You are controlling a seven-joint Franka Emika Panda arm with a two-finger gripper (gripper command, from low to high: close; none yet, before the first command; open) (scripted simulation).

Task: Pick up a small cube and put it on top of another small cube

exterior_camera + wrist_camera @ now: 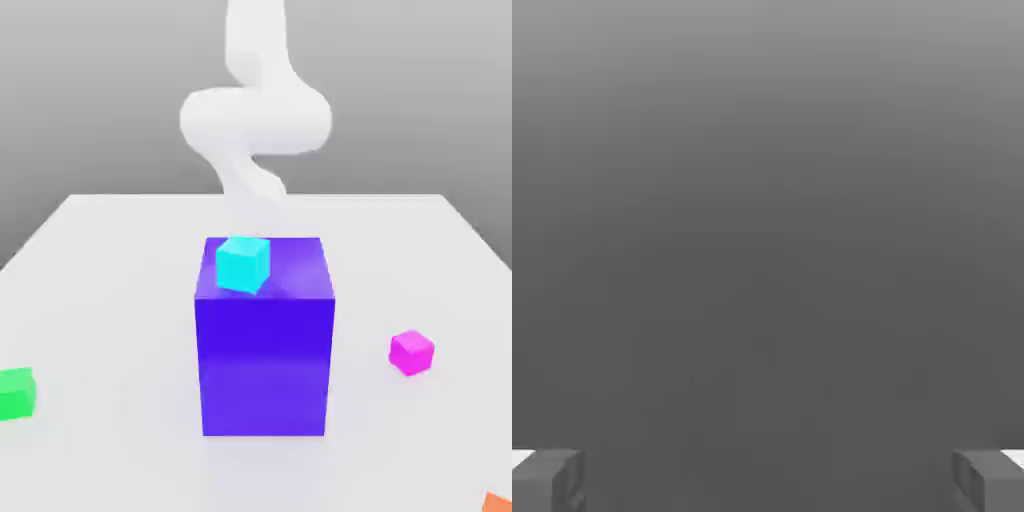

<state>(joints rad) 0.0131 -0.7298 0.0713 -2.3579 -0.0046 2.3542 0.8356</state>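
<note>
The small magenta cube (411, 352) rests on the white table (120, 300) on the exterior view's right. The small green cube (15, 393) lies at the exterior view's left edge, partly cut off. My white arm (255, 120) rises at the back of the table, behind the big block and well away from both small cubes. In the hand view my gripper (768, 480) is open, its two grey fingertips (547, 478) set far apart with nothing between them and only plain grey background beyond.
A big blue-violet cube (265, 350) stands in the middle of the table with a small cyan cube (243, 264) on its top. An orange piece (497, 503) peeks in at the near corner on the exterior view's right.
</note>
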